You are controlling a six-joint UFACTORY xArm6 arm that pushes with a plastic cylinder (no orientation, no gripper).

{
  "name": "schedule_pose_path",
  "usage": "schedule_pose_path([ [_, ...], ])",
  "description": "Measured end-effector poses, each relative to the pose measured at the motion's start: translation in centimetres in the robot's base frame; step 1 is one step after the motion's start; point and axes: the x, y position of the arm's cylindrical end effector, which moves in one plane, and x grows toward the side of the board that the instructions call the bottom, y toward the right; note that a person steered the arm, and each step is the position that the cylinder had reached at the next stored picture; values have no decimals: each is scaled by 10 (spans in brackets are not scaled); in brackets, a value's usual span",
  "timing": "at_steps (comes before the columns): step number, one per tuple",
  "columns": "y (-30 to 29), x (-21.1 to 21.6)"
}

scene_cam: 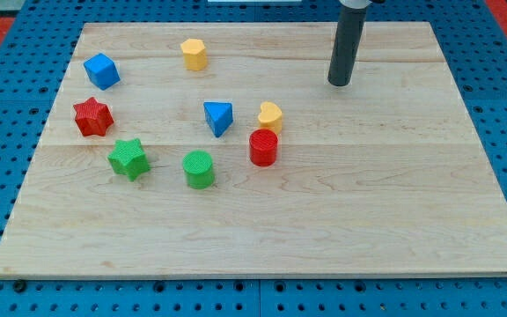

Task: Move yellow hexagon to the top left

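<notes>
Blunt my tip [339, 84], yellow hexagon [194, 54] apart

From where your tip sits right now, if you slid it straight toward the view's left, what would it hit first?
My tip sits right of every block. Sliding straight left, it seems to pass just below the yellow hexagon, above the blue triangular block, and hit the blue cube first. Depth is unclear, so I can't be sure.

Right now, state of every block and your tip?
yellow hexagon: top centre-left, untouched
blue cube: left, alone
red star: left, alone
green star: lower left
green cylinder: upright
blue triangle: centre
yellow heart: just above red cylinder
red cylinder: upright
my tip: top right, touching nothing
</notes>
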Motion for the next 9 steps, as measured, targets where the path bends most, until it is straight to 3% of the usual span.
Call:
schedule_pose_path([
  [7,-2,-1],
  [8,-33,-29],
  [9,-119,-65],
])
